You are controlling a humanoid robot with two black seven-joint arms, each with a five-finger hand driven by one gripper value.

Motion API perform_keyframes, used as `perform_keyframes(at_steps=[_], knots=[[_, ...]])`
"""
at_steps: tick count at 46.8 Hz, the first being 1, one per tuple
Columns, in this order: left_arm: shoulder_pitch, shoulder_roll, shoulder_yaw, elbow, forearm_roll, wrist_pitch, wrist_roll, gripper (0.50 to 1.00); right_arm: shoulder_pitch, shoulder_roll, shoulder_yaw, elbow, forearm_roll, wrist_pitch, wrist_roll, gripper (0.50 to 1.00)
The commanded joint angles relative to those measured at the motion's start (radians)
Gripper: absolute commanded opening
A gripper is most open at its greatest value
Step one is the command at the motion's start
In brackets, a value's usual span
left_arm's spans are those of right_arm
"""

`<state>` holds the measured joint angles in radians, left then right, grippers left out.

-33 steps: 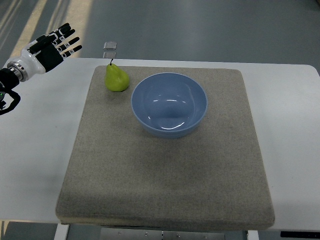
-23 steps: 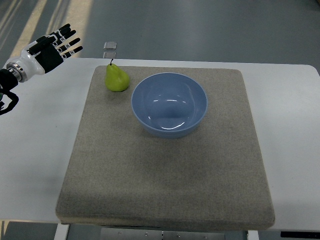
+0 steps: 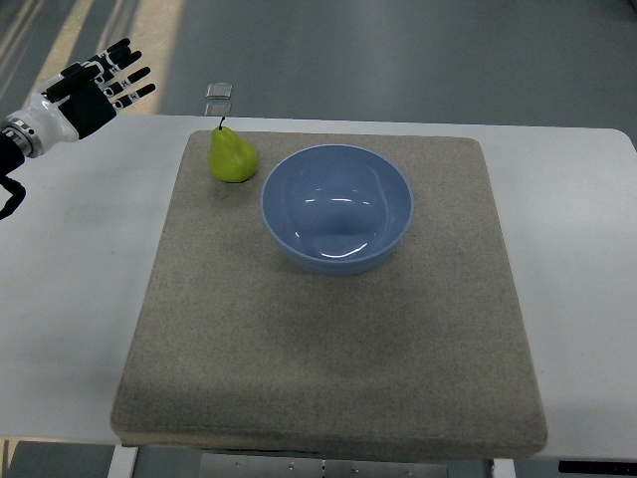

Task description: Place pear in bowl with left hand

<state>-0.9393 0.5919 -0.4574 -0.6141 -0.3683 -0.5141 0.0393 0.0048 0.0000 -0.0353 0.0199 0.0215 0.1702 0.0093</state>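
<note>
Left hand hanging over far left corner of bench, fingers spread wide, holding nothing. Pear sitting on mat, well apart from fingertips, just beside bowl. Nothing done yet: reaching, grabbing, dropping all waiting.

we see our left hand spread wide, well apart from the pear. the pear stands just beside the blue bowl on the mat.

Lab: white table, grey mat, bare floor.
</note>
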Motion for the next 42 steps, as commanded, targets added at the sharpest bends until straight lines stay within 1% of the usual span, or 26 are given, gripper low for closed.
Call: perform_keyframes(at_steps=[1, 4, 6, 13, 17, 28, 37, 42], knots=[[-0.01, 0.006, -0.001, 0.002, 0.115, -0.007, -0.012, 0.996, 0.0, 0.0, 0.0, 0.0, 0.0, 0.0, 0.0, 0.926], [-0.026, 0.016, -0.004, 0.014, 0.227, -0.009, -0.022, 0.996, 0.0, 0.0, 0.0, 0.0, 0.0, 0.0, 0.0, 0.924], [-0.033, 0.017, -0.006, 0.022, 0.302, -0.011, -0.044, 0.996, 0.0, 0.0, 0.0, 0.0, 0.0, 0.0, 0.0, 0.924], [-0.055, 0.035, -0.004, 0.024, 0.561, -0.011, -0.185, 0.994, 0.0, 0.0, 0.0, 0.0, 0.0, 0.0, 0.0, 0.924], [-0.079, 0.042, -0.003, 0.017, 0.731, -0.011, -0.226, 0.994, 0.0, 0.0, 0.0, 0.0, 0.0, 0.0, 0.0, 0.926], [-0.156, 0.052, -0.001, -0.021, 1.183, -0.006, -0.231, 0.994, 0.0, 0.0, 0.0, 0.0, 0.0, 0.0, 0.0, 0.924], [-0.193, 0.04, 0.016, -0.024, 1.327, -0.003, -0.231, 0.994, 0.0, 0.0, 0.0, 0.0, 0.0, 0.0, 0.0, 0.926], [-0.222, 0.013, 0.045, -0.024, 1.416, -0.001, -0.231, 0.994, 0.0, 0.0, 0.0, 0.0, 0.0, 0.0, 0.0, 0.924]])
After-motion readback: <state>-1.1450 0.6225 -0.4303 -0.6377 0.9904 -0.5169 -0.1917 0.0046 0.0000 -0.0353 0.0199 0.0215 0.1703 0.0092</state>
